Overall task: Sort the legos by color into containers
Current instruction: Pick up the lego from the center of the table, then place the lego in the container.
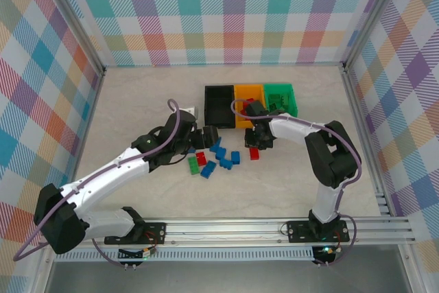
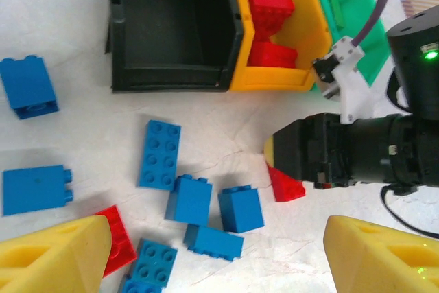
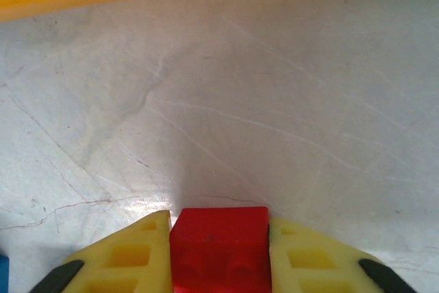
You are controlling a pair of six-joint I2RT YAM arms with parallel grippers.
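Observation:
My right gripper is shut on a red lego, low over the white tabletop just in front of the orange bin. In the left wrist view the same red lego pokes out under the right gripper's black body. My left gripper hangs open above a cluster of blue legos, holding nothing. Two red legos lie in the orange bin. The black bin looks empty. The green bin stands at the right end of the row.
More blue legos lie left of the cluster, and a red plate is beside my left finger. A green lego sits on the cluster's left edge. Checkered walls enclose the table; both arms crowd the middle.

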